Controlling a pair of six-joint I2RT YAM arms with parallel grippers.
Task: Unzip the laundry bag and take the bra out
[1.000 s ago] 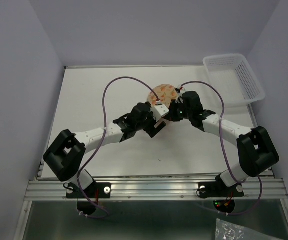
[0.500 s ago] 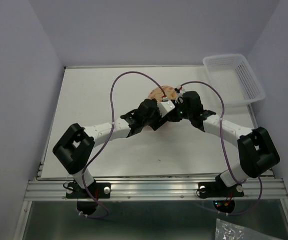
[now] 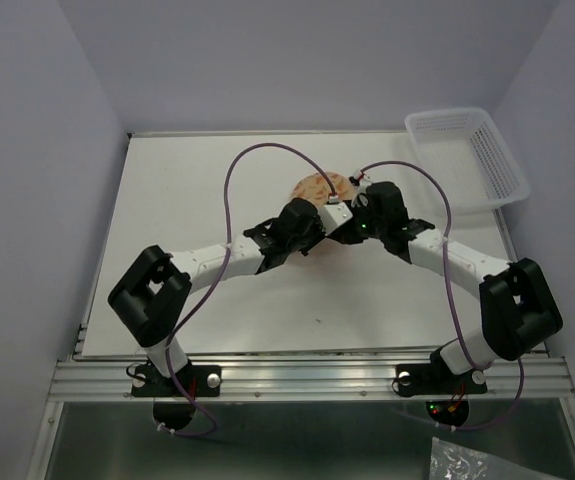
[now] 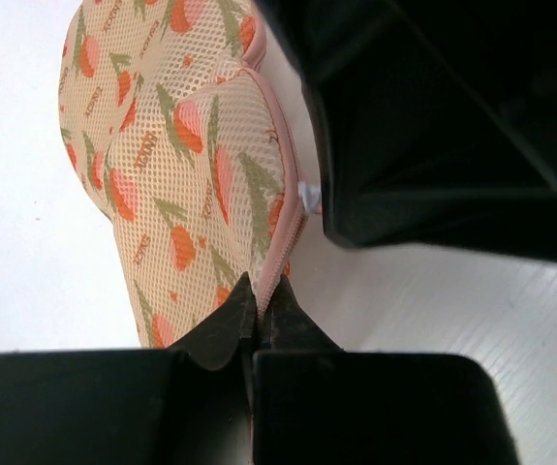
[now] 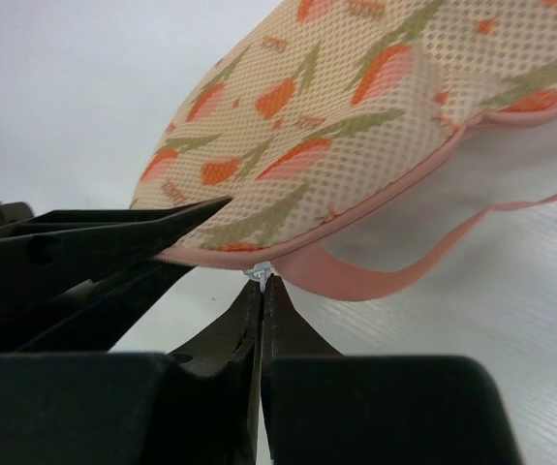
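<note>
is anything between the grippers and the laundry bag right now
Nothing visible does. The left gripper is shut on the pink zip trim of the laundry bag, and the right gripper is shut on its white zip pull.

The laundry bag [image 4: 181, 165] is pale peach mesh printed with orange and pink tulip-like flowers on olive-green stems, with small orange lettering between them. Its trim [image 5: 312, 278] is plain salmon pink, and the zip pull [image 5: 257, 274] is whitish. The left fingers [image 4: 215, 339] and right fingers [image 5: 222, 334] are matt black. The counter [image 3: 187, 180] is white, as is the lattice basket [image 3: 465, 150]. The arms [image 3: 202, 262] are white with black joints, and their cables [image 3: 267, 152] are purple.
</note>
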